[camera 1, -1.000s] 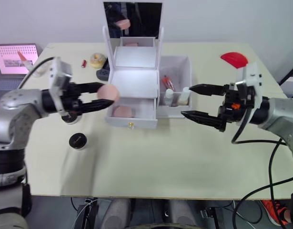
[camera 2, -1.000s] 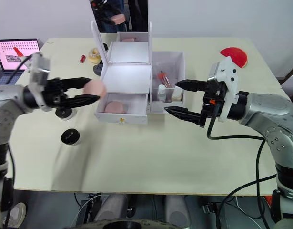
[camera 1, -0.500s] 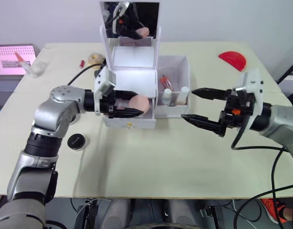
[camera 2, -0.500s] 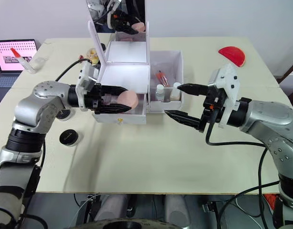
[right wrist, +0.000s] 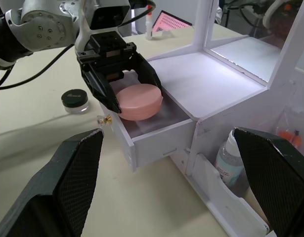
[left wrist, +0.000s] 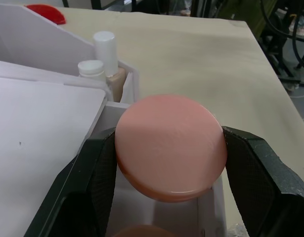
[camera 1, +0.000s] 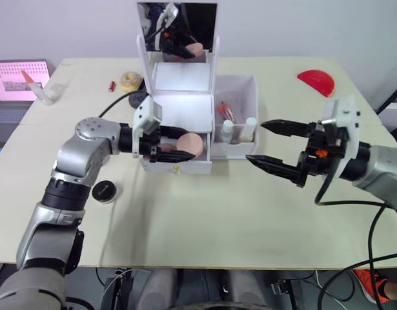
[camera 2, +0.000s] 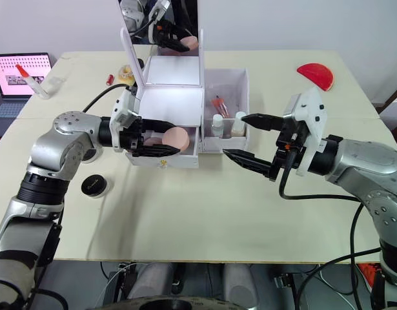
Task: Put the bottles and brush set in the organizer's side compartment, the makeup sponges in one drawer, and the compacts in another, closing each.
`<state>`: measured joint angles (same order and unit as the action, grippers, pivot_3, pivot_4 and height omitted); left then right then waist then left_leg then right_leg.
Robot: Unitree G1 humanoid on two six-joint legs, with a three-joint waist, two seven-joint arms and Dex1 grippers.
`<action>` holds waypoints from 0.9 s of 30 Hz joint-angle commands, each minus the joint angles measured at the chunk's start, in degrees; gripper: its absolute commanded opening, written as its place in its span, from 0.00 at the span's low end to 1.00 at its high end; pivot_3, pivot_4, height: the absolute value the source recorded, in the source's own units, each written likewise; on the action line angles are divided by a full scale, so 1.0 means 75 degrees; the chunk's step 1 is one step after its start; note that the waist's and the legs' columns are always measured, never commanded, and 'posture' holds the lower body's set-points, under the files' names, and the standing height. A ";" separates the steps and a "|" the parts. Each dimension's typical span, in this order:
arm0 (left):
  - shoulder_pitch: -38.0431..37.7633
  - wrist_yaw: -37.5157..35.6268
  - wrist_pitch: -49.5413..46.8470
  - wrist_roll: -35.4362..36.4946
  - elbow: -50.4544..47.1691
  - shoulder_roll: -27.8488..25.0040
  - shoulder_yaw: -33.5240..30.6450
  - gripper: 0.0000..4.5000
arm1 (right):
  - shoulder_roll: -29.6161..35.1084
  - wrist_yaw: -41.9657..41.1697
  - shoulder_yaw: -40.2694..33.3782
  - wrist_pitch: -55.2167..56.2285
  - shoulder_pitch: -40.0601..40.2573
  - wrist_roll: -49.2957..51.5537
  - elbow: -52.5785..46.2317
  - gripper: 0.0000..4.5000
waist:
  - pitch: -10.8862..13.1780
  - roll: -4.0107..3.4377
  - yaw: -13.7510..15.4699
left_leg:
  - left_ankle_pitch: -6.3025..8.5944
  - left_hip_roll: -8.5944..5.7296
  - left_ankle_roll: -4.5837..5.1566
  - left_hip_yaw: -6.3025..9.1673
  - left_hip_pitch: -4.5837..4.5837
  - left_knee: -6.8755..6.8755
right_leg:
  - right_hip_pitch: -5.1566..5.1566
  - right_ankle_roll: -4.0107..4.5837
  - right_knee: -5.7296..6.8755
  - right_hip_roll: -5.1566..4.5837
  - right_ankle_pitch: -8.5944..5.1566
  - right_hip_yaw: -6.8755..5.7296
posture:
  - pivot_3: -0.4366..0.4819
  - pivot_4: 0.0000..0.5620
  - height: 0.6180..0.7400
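**Q:** From the head camera, what are you carrying, and where?

**A:** My left jaws point(camera 1: 179, 143) are gripping a pink sponge point(camera 1: 190, 143) by its rim, hovering over the open lower drawer point(camera 1: 180, 159) of the organizer point(camera 1: 184, 110). The bottles point(camera 1: 238, 131) are standing in the side bin point(camera 1: 252, 97). Two compacts are waiting on the desk point(camera 1: 204, 219).

**Q:** And at the left wrist?

**A:** The sponge point(left wrist: 170, 146) is sitting edge to edge between my pads point(left wrist: 100, 170). I'm judging it light, soft and squashy, so a gentle squeeze across its width is suiting it; it won't break when dropped.

**Q:** The right wrist?

**A:** My right jaws point(camera 2: 253, 141) are gaping wide, holding nothing, hanging just in front of the bin. From there I'm seeing the sponge point(right wrist: 140, 100) above the drawer point(right wrist: 154, 134), and a second pink one seems to be lying inside.
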<state>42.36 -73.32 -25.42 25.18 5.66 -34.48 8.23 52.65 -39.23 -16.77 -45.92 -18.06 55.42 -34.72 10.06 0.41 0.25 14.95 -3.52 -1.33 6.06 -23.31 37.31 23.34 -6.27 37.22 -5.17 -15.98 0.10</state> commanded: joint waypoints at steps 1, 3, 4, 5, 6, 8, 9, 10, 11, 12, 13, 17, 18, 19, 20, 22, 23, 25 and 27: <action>0.0218 0.0130 0.0186 -0.0046 -0.0002 0.0147 -0.0159 0.82 | 0.0045 0.0038 -0.0286 0.0042 0.0003 0.0164 -0.0203 1.00 | 0.0000 0.0000 0.0003 | 0.0000 0.0000 0.0000 0.0000 0.0000 0.0000 | 0.0000 0.0000 0.0000 0.0000 0.0000 0.0000 | 0.48 0.27 1.00; 0.0236 0.0147 0.0135 0.0004 -0.0011 0.0218 -0.0212 1.00 | 0.0035 0.0060 -0.0291 0.0045 0.0019 0.0172 -0.0212 1.00 | 0.0000 0.0000 0.0007 | 0.0000 0.0000 0.0000 0.0001 0.0000 0.0003 | -0.0001 0.0000 0.0001 0.0001 0.0000 0.0000 | 0.48 0.27 1.00; 0.0229 0.0129 0.0085 0.0053 -0.0044 0.0231 -0.0238 1.00 | 0.0031 0.0067 -0.0291 0.0049 0.0028 0.0172 -0.0217 1.00 | 0.0000 0.0000 0.0007 | 0.0000 0.0000 0.0000 0.0000 0.0000 0.0004 | -0.0001 0.0000 0.0001 0.0001 0.0000 0.0000 | 0.48 0.27 1.00; 0.0220 0.0110 0.0019 0.0107 -0.0076 0.0230 -0.0263 1.00 | 0.0023 0.0078 -0.0285 0.0054 0.0029 0.0170 -0.0217 1.00 | 0.0000 0.0000 0.0007 | 0.0000 0.0000 0.0000 0.0001 0.0000 0.0004 | -0.0001 0.0000 0.0001 0.0001 0.0000 0.0000 | 0.48 0.27 1.00; 0.0211 0.0104 -0.0024 0.0131 -0.0102 0.0218 -0.0277 1.00 | 0.0018 0.0088 -0.0283 0.0058 0.0031 0.0169 -0.0218 1.00 | 0.0000 0.0000 0.0006 | 0.0000 0.0000 0.0000 0.0001 0.0000 0.0003 | -0.0001 0.0000 0.0001 0.0001 0.0000 0.0000 | 0.48 0.27 1.00; 0.0169 0.0061 -0.0050 0.0139 -0.0140 0.0124 -0.0297 1.00 | 0.0012 0.0106 -0.0285 0.0068 0.0039 0.0175 -0.0221 1.00 | 0.0000 0.0000 0.0003 | 0.0000 0.0000 0.0000 0.0002 0.0000 0.0003 | -0.0001 0.0000 0.0002 0.0001 0.0000 0.0000 | 0.48 0.27 1.00; 0.0156 0.0037 -0.0055 0.0147 -0.0136 0.0037 -0.0345 1.00 | 0.0010 0.0114 -0.0291 0.0074 0.0045 0.0179 -0.0223 1.00 | 0.0000 0.0000 -0.0008 | 0.0000 0.0001 0.0000 0.0002 0.0000 0.0004 | -0.0001 0.0000 0.0002 0.0002 0.0000 0.0000 | 0.48 0.27 1.00; 0.0155 0.0019 -0.0078 0.0173 -0.0128 -0.0044 -0.0406 1.00 | 0.0008 0.0120 -0.0295 0.0081 0.0049 0.0181 -0.0225 1.00 | 0.0000 0.0000 -0.0012 | 0.0000 0.0002 0.0000 0.0002 0.0000 0.0003 | -0.0001 0.0000 0.0002 0.0004 0.0000 0.0000 | 0.48 0.27 1.00; 0.0174 0.0005 -0.0097 0.0198 -0.0099 -0.0104 -0.0458 1.00 | 0.0004 0.0126 -0.0283 0.0087 0.0037 0.0173 -0.0213 1.00 | 0.0000 0.0000 -0.0021 | 0.0000 0.0002 0.0000 0.0002 0.0000 0.0003 | -0.0001 0.0000 0.0002 0.0004 0.0000 0.0000 | 0.48 0.27 1.00; 0.0201 0.0003 -0.0110 0.0219 -0.0064 -0.0180 -0.0538 1.00 | 0.0001 0.0132 -0.0274 0.0094 0.0033 0.0166 -0.0205 1.00 | 0.0000 0.0000 -0.0026 | 0.0000 0.0003 0.0000 0.0003 0.0000 0.0003 | -0.0001 0.0000 0.0002 0.0006 0.0000 0.0000 | 0.48 0.27 1.00; 0.0218 -0.0010 -0.0119 0.0239 -0.0042 -0.0255 -0.0610 1.00 | -0.0001 0.0138 -0.0270 0.0101 0.0033 0.0164 -0.0200 1.00 | 0.0000 0.0000 -0.0030 | 0.0000 0.0004 0.0000 0.0003 0.0000 0.0003 | -0.0001 0.0000 0.0002 0.0006 0.0000 0.0000 | 0.48 0.27 1.00; 0.0135 -0.0335 -0.0687 0.0796 -0.0270 -0.0777 -0.1094 1.00 | -0.0012 0.0149 -0.0270 0.0116 0.0076 0.0158 -0.0196 1.00 | 0.0000 0.0000 -0.0035 | 0.0000 0.0004 0.0000 0.0004 0.0000 0.0003 | -0.0001 0.0000 0.0002 0.0007 0.0000 0.0000 | 0.48 0.27 1.00; 0.0037 -0.0542 -0.0996 0.1066 -0.0432 -0.1000 -0.1229 1.00 | -0.0017 0.0155 -0.0265 0.0116 0.0097 0.0152 -0.0200 1.00 | 0.0000 0.0000 -0.0046 | 0.0000 0.0004 0.0000 0.0005 0.0000 0.0003 | -0.0001 0.0000 0.0002 0.0007 0.0000 0.0000 | 0.48 0.27 1.00; -0.0069 -0.0707 -0.1226 0.1253 -0.0574 -0.1204 -0.1328 0.94 | -0.0018 0.0152 -0.0265 0.0122 0.0123 0.0143 -0.0200 1.00 | 0.0000 0.0000 -0.0074 | 0.0000 0.0005 0.0000 0.0005 0.0000 0.0003 | -0.0001 0.0000 0.0002 0.0007 0.0000 0.0000 | 0.48 0.27 1.00; -0.0182 -0.0847 -0.1423 0.1405 -0.0699 -0.1394 -0.1403 0.88 | -0.0021 0.0148 -0.0263 0.0129 0.0146 0.0135 -0.0202 1.00 | 0.0000 0.0000 -0.0115 | 0.0000 0.0005 0.0000 0.0006 -0.0001 0.0002 | -0.0001 0.0000 0.0002 0.0007 0.0000 0.0000 | 0.48 0.27 1.00; -0.0628 -0.1207 -0.1710 0.1628 -0.1035 -0.1897 -0.1488 0.69 | -0.0037 0.0155 -0.0254 0.0136 0.0179 0.0142 -0.0210 1.00 | 0.0000 -0.0001 -0.0131 | 0.0000 0.0005 0.0000 0.0005 0.0001 0.0000 | -0.0001 0.0001 0.0002 0.0007 -0.0001 0.0002 | 0.48 0.27 1.00; -0.0871 -0.1350 -0.1761 0.1655 -0.1179 -0.2116 -0.1494 0.57 | -0.0042 0.0162 -0.0250 0.0138 0.0187 0.0148 -0.0214 1.00 | -0.0001 -0.0002 -0.0149 | 0.0000 0.0006 0.0000 0.0006 0.0001 0.0000 | -0.0001 0.0001 0.0002 0.0007 -0.0001 0.0002 | 0.48 0.27 1.00; -0.1225 -0.1493 -0.1686 0.1608 -0.1354 -0.2380 -0.1456 0.32 | -0.0048 0.0162 -0.0254 0.0148 0.0199 0.0157 -0.0208 1.00 | -0.0001 -0.0003 -0.0148 | 0.0000 0.0008 0.0000 0.0002 0.0007 -0.0006 | -0.0002 0.0002 0.0003 0.0009 -0.0001 0.0012 | 0.48 0.27 1.00; -0.1549 -0.1463 -0.1348 0.1212 -0.1400 -0.2543 -0.1241 0.09 | -0.0054 0.0158 -0.0239 0.0163 0.0193 0.0143 -0.0187 1.00 | -0.0001 -0.0003 -0.0131 | 0.0000 0.0011 -0.0001 0.0003 0.0007 -0.0005 | -0.0001 0.0002 0.0003 0.0012 -0.0001 0.0012 | 0.48 0.27 1.00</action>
<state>30.86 -83.83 -37.40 35.54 -3.45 -52.32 -0.93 52.58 -38.11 -17.16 -45.77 -16.08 55.92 -34.80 10.05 0.39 -0.74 14.95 -3.44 -1.34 6.08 -23.26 37.29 23.31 -6.26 37.24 -5.09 -15.99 0.20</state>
